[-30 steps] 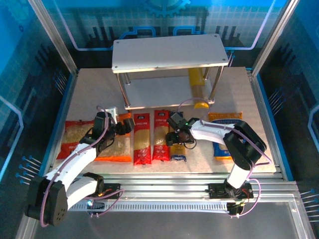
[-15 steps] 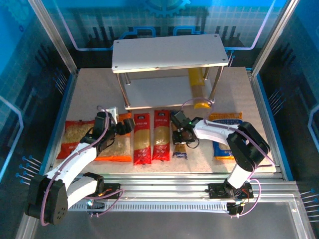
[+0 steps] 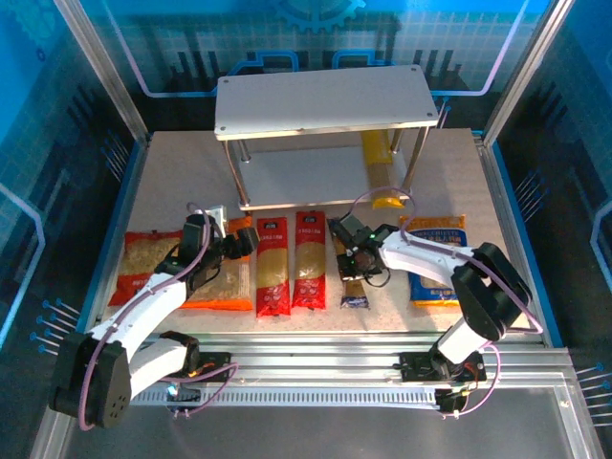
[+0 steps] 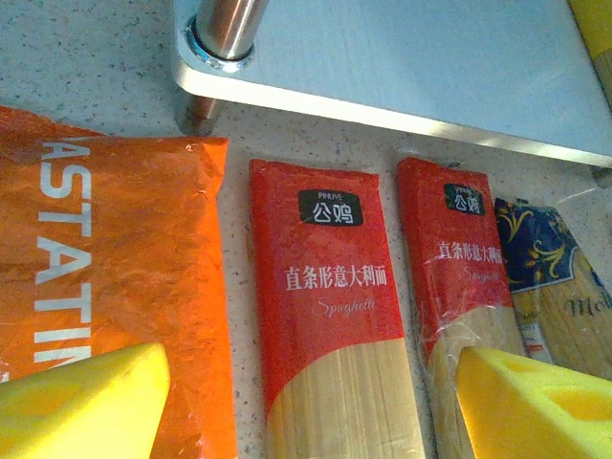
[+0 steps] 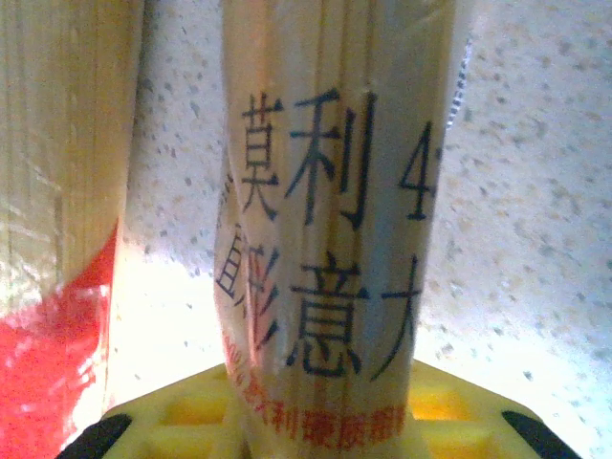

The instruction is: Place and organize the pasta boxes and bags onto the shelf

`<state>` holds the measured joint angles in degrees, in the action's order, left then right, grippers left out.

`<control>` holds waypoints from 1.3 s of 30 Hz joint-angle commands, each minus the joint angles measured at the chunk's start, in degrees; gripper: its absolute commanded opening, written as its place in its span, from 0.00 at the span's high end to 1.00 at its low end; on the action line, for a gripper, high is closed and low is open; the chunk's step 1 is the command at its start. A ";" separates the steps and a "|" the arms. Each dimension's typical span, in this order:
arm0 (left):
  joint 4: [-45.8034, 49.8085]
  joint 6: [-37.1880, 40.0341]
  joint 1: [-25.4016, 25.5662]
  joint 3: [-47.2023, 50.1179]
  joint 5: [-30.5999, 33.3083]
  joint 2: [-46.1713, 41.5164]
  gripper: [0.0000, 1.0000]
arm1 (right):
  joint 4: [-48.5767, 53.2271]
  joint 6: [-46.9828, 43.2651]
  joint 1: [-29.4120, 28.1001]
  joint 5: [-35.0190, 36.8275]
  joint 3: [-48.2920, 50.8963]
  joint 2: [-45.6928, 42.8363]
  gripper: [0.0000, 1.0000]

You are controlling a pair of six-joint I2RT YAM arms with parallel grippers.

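Overhead view of a table [image 3: 182, 172] with a two-tier grey-white shelf [image 3: 325, 100] at its far side. A yellow pack [image 3: 380, 167] lies on the shelf's lower board, at the right end, with one end poking out past the front edge.

In front of the shelf, a row of packages lies flat on the table. From the shelf's left side to its right they are a red bag [image 3: 141, 263], an orange bag [image 3: 228, 282], a red pack [image 3: 272, 268], a second red pack [image 3: 310, 258] and a dark blue pack [image 3: 354, 290]. Beyond a gap lies a blue bag [image 3: 436, 268].

The left end effector [image 3: 241, 245] hovers in front of the shelf's left front leg, over the edge of the orange bag. Its yellow pads [image 4: 91, 402] stand wide apart with nothing between them.

The right end effector [image 3: 350, 256] sits in front of the shelf's middle, closed narrowly on the dark blue pack around its middle. In the right wrist view, the clear wrapper, printed with dark characters, creases where it runs into the yellow pad.
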<state>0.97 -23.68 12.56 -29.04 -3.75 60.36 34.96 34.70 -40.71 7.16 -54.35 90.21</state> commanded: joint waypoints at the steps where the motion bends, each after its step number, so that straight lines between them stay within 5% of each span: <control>1: -0.97 0.10 0.19 -0.56 -0.29 0.12 0.21 | 3.04 -2.13 0.36 2.54 -3.13 -5.64 0.94; 13: -1.76 0.03 0.23 -0.76 -0.82 0.73 0.20 | 6.06 -7.76 3.27 4.05 -12.50 -11.50 0.95; 27: -0.02 0.73 0.23 -1.73 -0.79 -1.24 0.20 | -1.01 -17.75 12.56 6.42 -34.41 10.61 0.95; 39: 0.62 1.25 0.19 -1.72 -0.12 -1.37 0.20 | -6.01 -20.62 14.47 11.56 -41.89 20.90 0.95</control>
<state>1.02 -23.64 12.56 -29.10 -3.95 59.83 35.40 15.86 -26.81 15.22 -92.12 110.83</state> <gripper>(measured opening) 0.797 0.264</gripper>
